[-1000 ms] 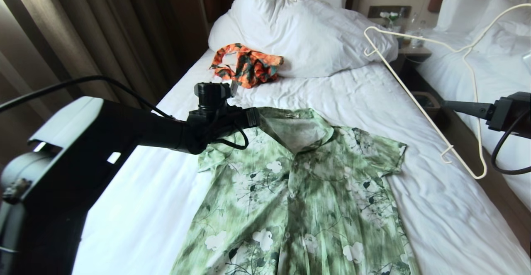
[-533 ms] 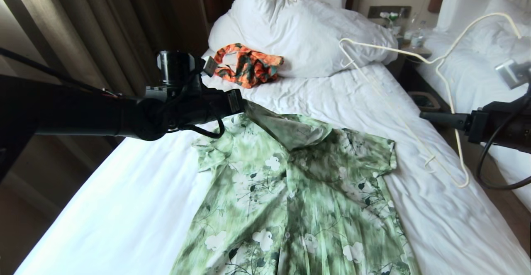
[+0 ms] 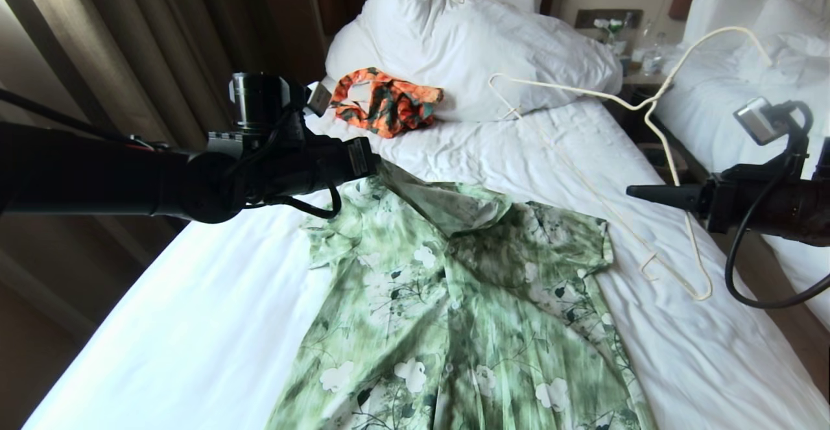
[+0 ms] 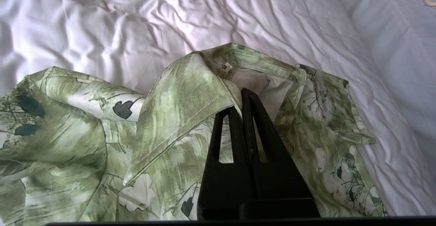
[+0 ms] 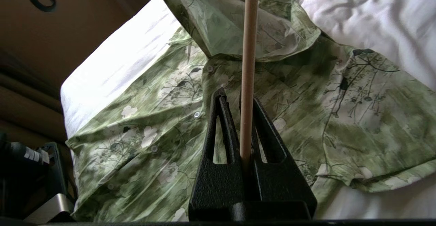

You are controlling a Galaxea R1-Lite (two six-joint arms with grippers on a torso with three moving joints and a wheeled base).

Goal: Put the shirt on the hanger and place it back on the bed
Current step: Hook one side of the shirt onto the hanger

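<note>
The green flowered shirt (image 3: 454, 313) lies buttoned across the frame's centre on the bed (image 3: 214, 326), its collar pinched up by the left hand (image 4: 242, 98). At right, the right hand (image 5: 238, 106) grips the cream wire hanger (image 3: 674, 177).

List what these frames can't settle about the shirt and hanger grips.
- Shirt hem: cut off by the head view's bottom edge.
- Left gripper pinch on the collar: hidden in head view by its own arm.
- Hanger hook: cropped out of right wrist view; only one wire runs up from the right gripper.
</note>
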